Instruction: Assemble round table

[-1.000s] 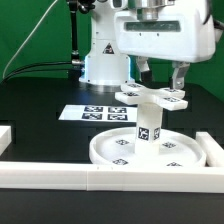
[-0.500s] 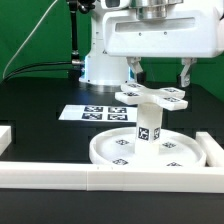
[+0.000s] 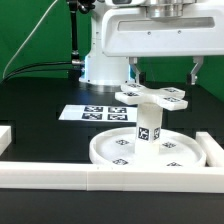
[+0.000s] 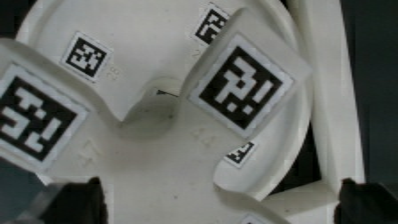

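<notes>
The large rimmed round disc [image 3: 105, 150] lies flat on the black table. The short cylinder post [image 3: 148, 128] stands upright at its middle. The four-armed cross piece [image 3: 152, 96] sits on top of the post. My gripper [image 3: 165, 72] hangs just above the cross piece, open and empty, with one finger [image 3: 133, 72] on each side and clear of it. In the wrist view the cross piece [image 4: 160, 120] fills the picture, and my gripper [image 4: 210, 208] shows only as two dark fingertips [image 4: 71, 205] at the edge, far apart.
The marker board [image 3: 95, 113] lies behind the disc toward the exterior view's left. Long white rails run along the front [image 3: 100, 178], beside the disc at the right [image 3: 212, 150] and at the left edge [image 3: 5, 135]. The robot base [image 3: 105, 65] stands behind.
The jaws have stayed wide open. The hand has stayed at the same height. The cross piece, post and disc have not moved.
</notes>
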{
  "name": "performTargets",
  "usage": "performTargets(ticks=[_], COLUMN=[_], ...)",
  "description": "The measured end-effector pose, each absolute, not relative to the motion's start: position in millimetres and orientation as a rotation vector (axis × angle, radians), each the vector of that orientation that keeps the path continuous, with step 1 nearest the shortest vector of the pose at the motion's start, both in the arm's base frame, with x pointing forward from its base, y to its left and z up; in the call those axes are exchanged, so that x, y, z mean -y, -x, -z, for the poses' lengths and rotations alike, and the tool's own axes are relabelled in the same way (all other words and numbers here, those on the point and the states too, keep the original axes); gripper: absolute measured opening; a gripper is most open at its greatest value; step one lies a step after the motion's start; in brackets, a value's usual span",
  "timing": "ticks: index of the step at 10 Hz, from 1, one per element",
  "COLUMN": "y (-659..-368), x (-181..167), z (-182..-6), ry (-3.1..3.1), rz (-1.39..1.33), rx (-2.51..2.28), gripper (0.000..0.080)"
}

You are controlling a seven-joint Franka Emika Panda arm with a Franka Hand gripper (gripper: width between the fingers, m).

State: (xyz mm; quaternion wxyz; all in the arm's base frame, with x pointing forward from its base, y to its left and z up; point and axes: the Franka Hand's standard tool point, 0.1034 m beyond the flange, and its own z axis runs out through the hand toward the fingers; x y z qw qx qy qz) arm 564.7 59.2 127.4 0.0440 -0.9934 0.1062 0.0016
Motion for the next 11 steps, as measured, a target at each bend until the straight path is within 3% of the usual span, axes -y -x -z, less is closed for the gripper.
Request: performTargets(ticks=[11], y=[-568.1], x=[-61.0], z=[-130.1], ry=[2.97], rz=[0.012], rx=[0.97], gripper=[0.0649])
